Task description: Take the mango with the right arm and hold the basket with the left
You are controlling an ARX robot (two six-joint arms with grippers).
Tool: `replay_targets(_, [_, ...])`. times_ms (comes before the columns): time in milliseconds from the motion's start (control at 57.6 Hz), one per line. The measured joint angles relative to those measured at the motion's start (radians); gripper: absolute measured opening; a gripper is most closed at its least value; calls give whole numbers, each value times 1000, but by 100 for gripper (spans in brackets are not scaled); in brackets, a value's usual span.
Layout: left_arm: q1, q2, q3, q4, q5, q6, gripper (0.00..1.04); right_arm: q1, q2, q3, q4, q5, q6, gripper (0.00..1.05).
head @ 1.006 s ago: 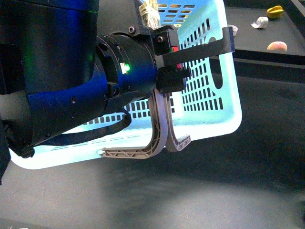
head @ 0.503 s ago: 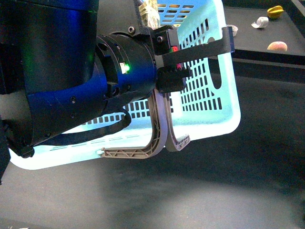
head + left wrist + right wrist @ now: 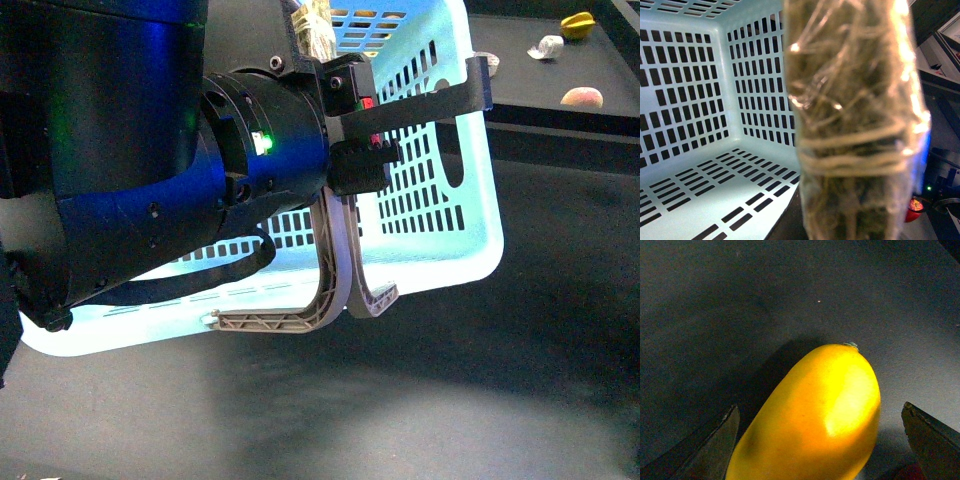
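one mango (image 3: pixel 815 420) fills the right wrist view. its skin is smooth and plain yellow, with a glossy highlight on one flank. the shadowed side shades to deeper orange, and there is a small greenish stem nub at the narrow end. it lies on the dark bench (image 3: pixel 715 300) and casts a shadow beside it. the right fingers (image 3: pixel 705 450) stand released, one on each side of the fruit. bare bench shows between the fruit and one of them.

in the front view the light-blue basket (image 3: pixel 440 250) sits tilted behind my left arm (image 3: pixel 150 180), whose green light is on. the basket's grey-brown handle curves down in front of its near wall; i cannot tell whether the left fingers grip anything. the left wrist view shows the taped handle (image 3: pixel 855 125), blurred and close to the lens, with the slotted basket interior behind it.
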Motion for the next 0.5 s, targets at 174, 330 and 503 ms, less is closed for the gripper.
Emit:
replay_targets(174, [0,0,0,0,1,0,5,11,5,31,-71,-5,31,96])
replay_targets(330, [0,0,0,0,0,0,5,23,10,44,-101,-5,47,96])
replay_targets(503, [0,0,0,0,0,0,5,33,12,51,-126,0,46,96])
